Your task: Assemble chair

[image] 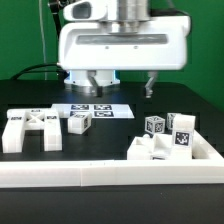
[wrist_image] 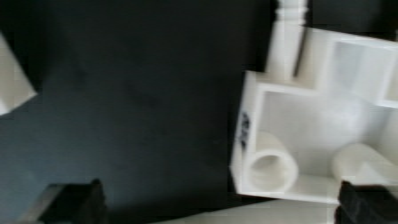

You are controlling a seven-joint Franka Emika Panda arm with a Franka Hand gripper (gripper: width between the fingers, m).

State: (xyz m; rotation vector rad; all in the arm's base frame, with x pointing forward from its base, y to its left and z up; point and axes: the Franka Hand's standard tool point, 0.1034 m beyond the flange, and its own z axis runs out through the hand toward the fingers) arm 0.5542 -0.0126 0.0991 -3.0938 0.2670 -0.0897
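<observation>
**A:** Where do we find the gripper [image: 121,88] at this moment?

**B:** It hangs from the white arm [image: 125,45] over the black table [image: 30,95], between two groups of white parts. In the wrist view its two dark fingertips [wrist_image: 71,202] stand wide apart. We see nothing pinched between them.

**A:** And the chair parts, where are they?

**B:** They lie loose in two groups. Toward the table edge at the exterior view's left we see a flat blocky panel [image: 30,130]. Just beside it, close to the marker board, is a small tagged cube [image: 80,122]. Toward the table corner at the exterior view's right, a heap of white pieces [image: 165,148] sits in the angle of the long border frame [image: 100,175]. Two tagged blocks [image: 182,130] stand behind this heap.

**A:** What do we see under the wrist camera?

**B:** A walled white piece [wrist_image: 302,115] with a round hole [wrist_image: 267,165] lies on the dark table surface. One fingertip is close to its side, but we cannot tell if they touch. A thin white post [wrist_image: 290,30] rises beyond it. We cannot tell which piece of the exterior view this one is.
</observation>
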